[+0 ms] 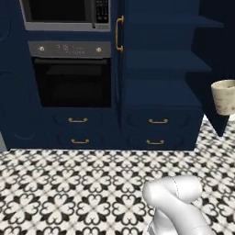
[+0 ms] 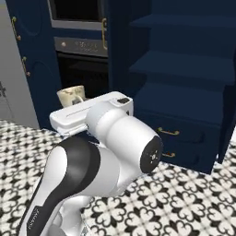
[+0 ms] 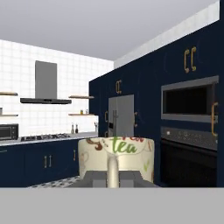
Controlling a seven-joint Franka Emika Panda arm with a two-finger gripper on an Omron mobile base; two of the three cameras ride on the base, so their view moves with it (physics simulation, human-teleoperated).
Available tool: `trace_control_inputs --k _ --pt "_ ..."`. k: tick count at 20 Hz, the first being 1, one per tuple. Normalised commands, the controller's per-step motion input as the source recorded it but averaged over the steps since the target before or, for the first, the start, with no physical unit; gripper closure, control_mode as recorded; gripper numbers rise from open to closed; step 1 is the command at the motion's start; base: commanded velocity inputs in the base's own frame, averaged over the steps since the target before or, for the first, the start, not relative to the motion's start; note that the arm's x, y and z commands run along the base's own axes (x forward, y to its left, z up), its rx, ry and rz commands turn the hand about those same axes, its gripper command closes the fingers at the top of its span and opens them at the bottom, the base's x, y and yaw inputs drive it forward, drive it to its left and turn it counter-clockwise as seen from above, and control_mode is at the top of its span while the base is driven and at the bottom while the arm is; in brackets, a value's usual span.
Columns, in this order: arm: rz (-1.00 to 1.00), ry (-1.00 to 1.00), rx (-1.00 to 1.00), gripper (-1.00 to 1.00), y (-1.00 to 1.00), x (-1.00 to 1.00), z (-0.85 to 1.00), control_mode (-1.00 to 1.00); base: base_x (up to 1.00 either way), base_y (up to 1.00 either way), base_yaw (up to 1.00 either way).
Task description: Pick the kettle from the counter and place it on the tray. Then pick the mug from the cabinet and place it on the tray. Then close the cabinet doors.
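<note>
We see the pincer [image 3: 113, 175] clenched on the mug's handle; the mug [image 3: 116, 157] is held upright in the air, off the shelves, near the oven [image 1: 72, 82]; the cabinet [image 1: 160, 78] stands open, its shelves bare.

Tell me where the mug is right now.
The mug is out of the cabinet, held by its handle in the shut claw; in the left base view it hangs at the right edge, beside the shelves.
</note>
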Motion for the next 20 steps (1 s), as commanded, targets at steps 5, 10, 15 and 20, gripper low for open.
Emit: trace_control_inputs --k 5,10,15,20 --pt "0.00 0.00 0.00 1.00 0.00 0.00 0.00 1.00 -0.11 0.51 0.53" --pt "0.00 0.00 0.00 1.00 0.00 0.00 0.00 1.00 -0.05 0.35 0.63" --pt "0.00 0.00 0.00 1.00 0.00 0.00 0.00 1.00 -0.01 0.23 0.69" --pt "0.00 0.00 0.00 1.00 0.00 0.00 0.00 1.00 0.00 0.24 0.71"
